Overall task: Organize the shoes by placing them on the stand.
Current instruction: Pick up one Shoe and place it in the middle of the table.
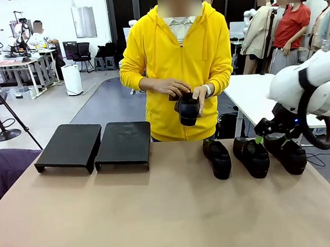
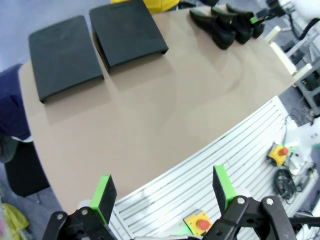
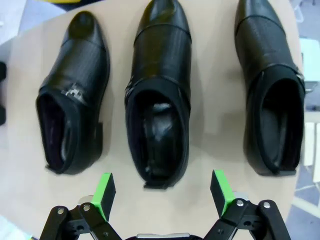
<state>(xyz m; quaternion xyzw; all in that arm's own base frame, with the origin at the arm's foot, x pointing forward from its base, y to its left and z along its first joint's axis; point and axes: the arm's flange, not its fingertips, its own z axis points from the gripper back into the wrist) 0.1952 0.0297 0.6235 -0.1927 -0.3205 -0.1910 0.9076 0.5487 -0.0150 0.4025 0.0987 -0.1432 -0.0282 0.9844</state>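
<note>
Three glossy black shoes stand in a row at the table's right: one on the left [image 1: 218, 158], one in the middle [image 1: 252, 156] and one on the right [image 1: 287, 153]. The person in a yellow hoodie holds another shoe [image 1: 187, 108] in both hands above the far edge. The stand, two low black sections [image 1: 70, 145] [image 1: 124, 142], sits empty at the far left. My right gripper [image 3: 162, 192] hangs open just above the heel end of the middle shoe [image 3: 159, 95], touching nothing. My left gripper [image 2: 163, 192] is open and empty, high over the near table edge, with the stand [image 2: 127, 32] far ahead.
A white slatted base [image 2: 240, 160] with red emergency-stop buttons [image 2: 200, 222] lies below the left gripper. The brown tabletop [image 1: 158, 212] is bare between the stand and the shoes. A white table [image 1: 252, 97] stands behind at the right.
</note>
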